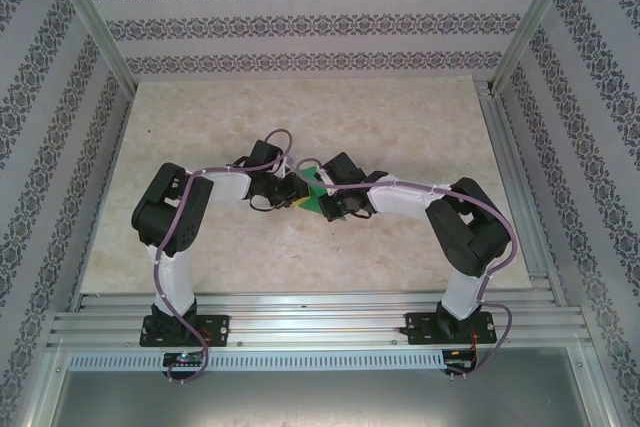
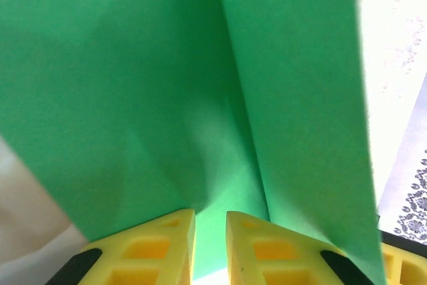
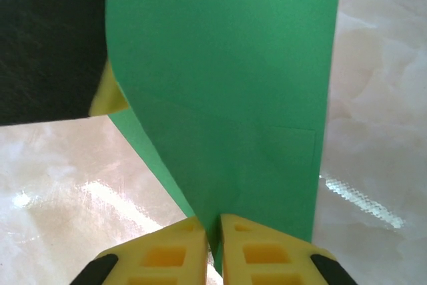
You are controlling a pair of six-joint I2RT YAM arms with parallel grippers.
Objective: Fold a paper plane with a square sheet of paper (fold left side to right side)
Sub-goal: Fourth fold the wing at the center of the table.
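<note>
The square sheet of paper (image 1: 316,199) is bright green and held up off the table between the two grippers at mid-table. In the left wrist view the sheet (image 2: 133,98) is bent, with a crease running down toward the fingers. My left gripper (image 2: 210,215) has its yellow fingers (image 2: 160,245) a narrow gap apart, with green paper and a strip of table showing through the gap. My right gripper (image 3: 215,218) is slightly open and opening at the sheet's near edge (image 3: 227,98), the paper loose between its yellow fingers (image 3: 267,251). The left gripper's black body (image 3: 47,38) touches the sheet's far left side.
The beige marbled table (image 1: 300,117) lies under both arms. Patterned walls (image 1: 300,17) and metal frame posts (image 1: 520,177) enclose it on three sides. An aluminium rail (image 1: 320,322) carries both arm bases at the near edge.
</note>
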